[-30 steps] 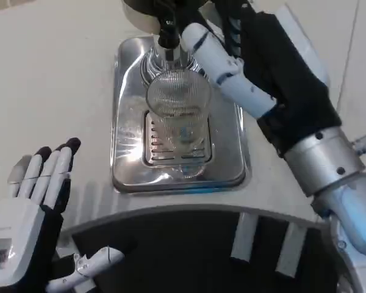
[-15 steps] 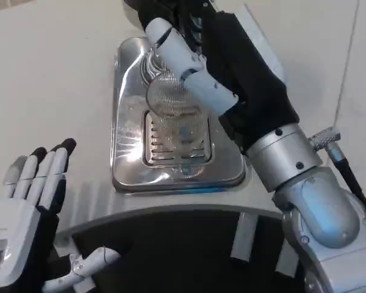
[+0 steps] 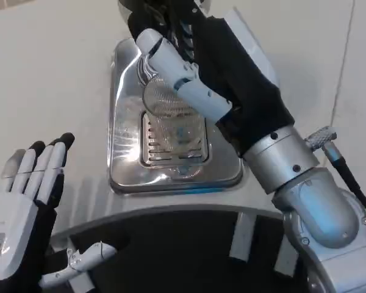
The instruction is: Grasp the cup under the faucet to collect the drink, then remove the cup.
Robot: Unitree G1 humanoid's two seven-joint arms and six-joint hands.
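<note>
The ribbed glass cup (image 3: pixel 171 101) stood on the grate of the shiny metal drip tray (image 3: pixel 125 122), beneath the dark faucet (image 3: pixel 165 12) at the top of the picture. The right hand (image 3: pixel 201 67) reached over the cup with a finger high above its rim, though it had not closed on the glass. The left hand (image 3: pixel 24 201) waited over the bench (image 3: pixel 49 79), fingers straight and holding nothing; judging by this, the right hand was up at the faucet to work it, with removal left.
</note>
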